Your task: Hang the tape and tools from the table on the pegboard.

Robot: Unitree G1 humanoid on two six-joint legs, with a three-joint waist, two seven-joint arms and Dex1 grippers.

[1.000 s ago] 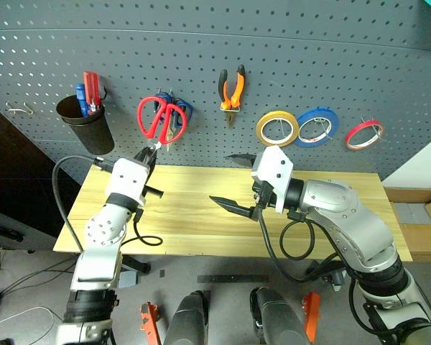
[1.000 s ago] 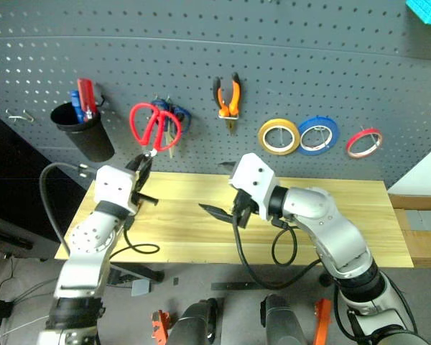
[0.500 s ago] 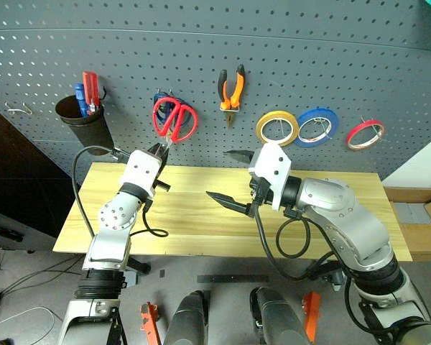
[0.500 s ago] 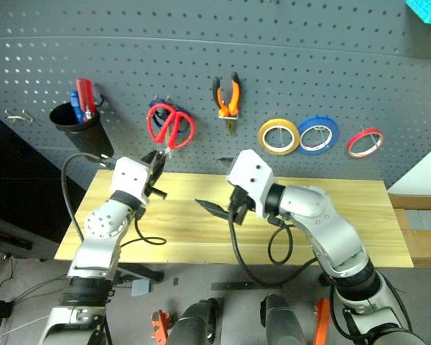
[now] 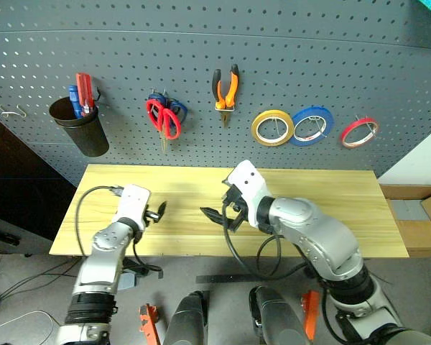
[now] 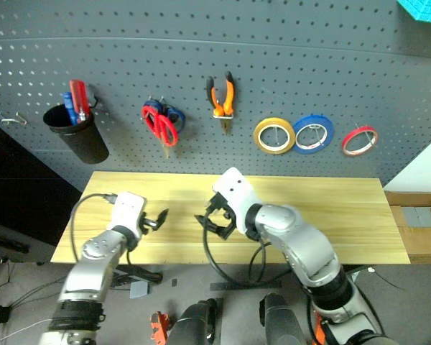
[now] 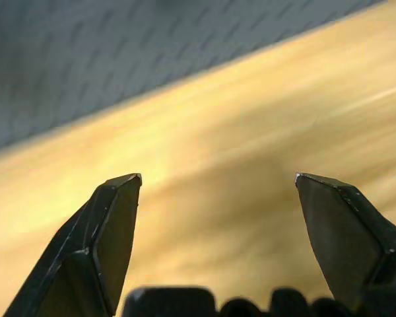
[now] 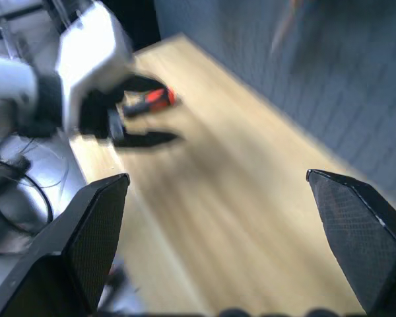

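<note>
On the dark grey perforated pegboard (image 5: 287, 57) hang the red-handled scissors (image 5: 161, 118), orange-handled pliers (image 5: 225, 85) and thin red tape ring (image 5: 359, 132) — the light wooden table (image 5: 330, 194) still holds a red-and-black tool, the task not yet finished — while the left gripper (image 5: 156, 212) and right gripper (image 5: 214, 213) both gape wide, holding nothing.

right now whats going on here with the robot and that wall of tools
The robot is hanging tools on the pegboard. The red scissors, orange pliers and red tape all hang on hooks, next to a yellow roll and a blue roll. Both the left gripper and the right gripper are open and empty, low over the wooden table.
</note>
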